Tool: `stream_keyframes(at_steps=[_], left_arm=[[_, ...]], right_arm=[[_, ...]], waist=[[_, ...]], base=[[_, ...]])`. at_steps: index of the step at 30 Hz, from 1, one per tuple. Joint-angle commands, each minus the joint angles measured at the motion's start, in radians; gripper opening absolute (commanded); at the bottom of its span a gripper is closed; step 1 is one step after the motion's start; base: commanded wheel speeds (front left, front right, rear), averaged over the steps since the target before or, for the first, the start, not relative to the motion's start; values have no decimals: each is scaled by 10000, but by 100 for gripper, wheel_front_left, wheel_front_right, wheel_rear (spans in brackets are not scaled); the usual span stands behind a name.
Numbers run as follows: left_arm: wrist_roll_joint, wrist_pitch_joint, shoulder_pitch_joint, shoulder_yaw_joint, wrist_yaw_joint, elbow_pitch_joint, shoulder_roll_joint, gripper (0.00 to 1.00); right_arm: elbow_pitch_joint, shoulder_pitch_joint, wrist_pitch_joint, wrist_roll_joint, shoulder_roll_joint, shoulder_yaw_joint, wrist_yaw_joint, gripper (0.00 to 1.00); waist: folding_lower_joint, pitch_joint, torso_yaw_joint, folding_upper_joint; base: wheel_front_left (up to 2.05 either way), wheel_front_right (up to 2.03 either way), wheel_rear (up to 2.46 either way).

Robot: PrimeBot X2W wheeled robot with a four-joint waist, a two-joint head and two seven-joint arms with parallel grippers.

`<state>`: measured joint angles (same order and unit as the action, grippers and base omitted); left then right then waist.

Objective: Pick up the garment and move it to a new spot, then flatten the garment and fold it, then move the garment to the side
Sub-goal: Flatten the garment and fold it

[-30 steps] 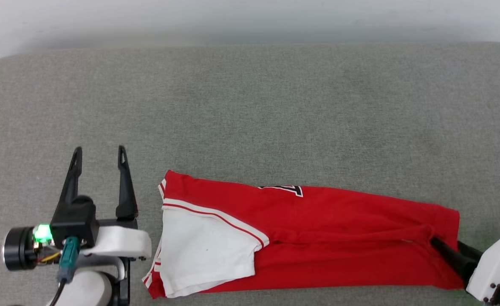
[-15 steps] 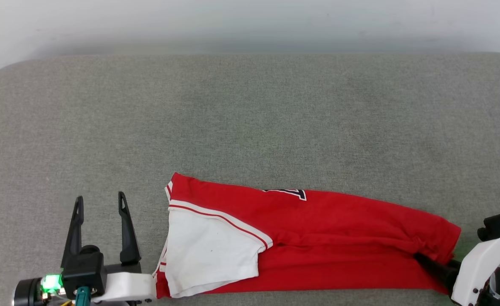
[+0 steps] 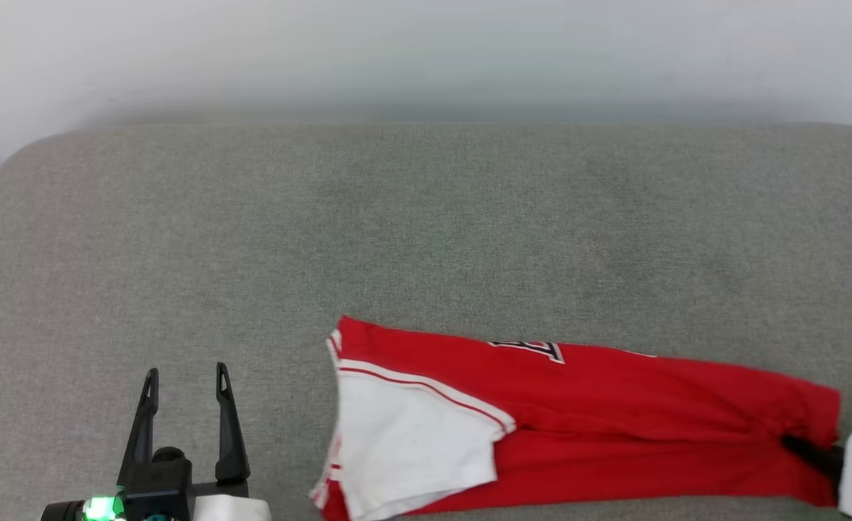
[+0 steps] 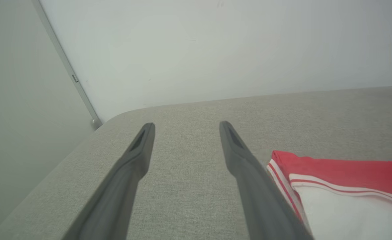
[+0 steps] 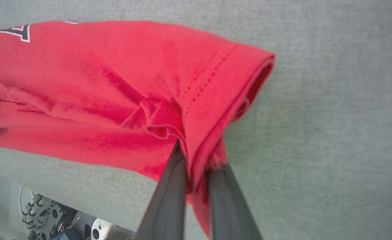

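Note:
The garment (image 3: 614, 427) lies folded into a long red strip along the near edge of the grey cushion, with a white sleeve (image 3: 411, 449) on top at its left end and a bit of black lettering at its far edge. My right gripper (image 3: 795, 441) is at the strip's right end. In the right wrist view the right gripper (image 5: 196, 160) is shut on the garment (image 5: 116, 83), pinching its stitched hem. My left gripper (image 3: 187, 370) stands open over bare cushion to the left of the garment, apart from it. The left wrist view has the left gripper (image 4: 186, 125) open, with the garment (image 4: 349, 173) at the right.
The grey cushion (image 3: 426, 231) stretches wide behind the garment, up to a pale wall (image 3: 426, 51). Its rounded left corner (image 4: 116, 116) is well beyond the left gripper. The cushion's front edge runs just under the garment, and the robot's base (image 5: 49, 220) shows below it.
My right gripper's fingers have closed on the garment's hem. The head camera has shifted, so the whole picture sits lower and further right. The left gripper stays open.

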<state>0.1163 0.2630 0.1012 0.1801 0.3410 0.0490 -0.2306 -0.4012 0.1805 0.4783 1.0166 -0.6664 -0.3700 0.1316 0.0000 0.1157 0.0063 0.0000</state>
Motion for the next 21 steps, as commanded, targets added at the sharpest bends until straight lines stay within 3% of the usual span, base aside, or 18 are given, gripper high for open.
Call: stream_keyframes(at_steps=[1,10,15,21], left_arm=[[-102,21,125,-93,-97,-13,89,100],[-494,21,312,-345,-683,-74,402,100],[-646,21,321,-402,-933,-111,519,100],[-771,21,163,-483,-1108,-111,694,100]], right_arm=[[-49,173,45,-73,-274,128,-17,0],[-136,195,870,-331,-1570,554,-15,0],[1375,21,1542,-228,-1725,338,-14,0],[3812,320,2036,-634,-1254,-89,-12,0]], waist=[[0,-87,-6,0],[0,-352,1,0],[0,-390,-25,0],[0,-249,-15,0]], base=[[0,0,0],[0,0,0],[0,0,0],[0,0,0]])
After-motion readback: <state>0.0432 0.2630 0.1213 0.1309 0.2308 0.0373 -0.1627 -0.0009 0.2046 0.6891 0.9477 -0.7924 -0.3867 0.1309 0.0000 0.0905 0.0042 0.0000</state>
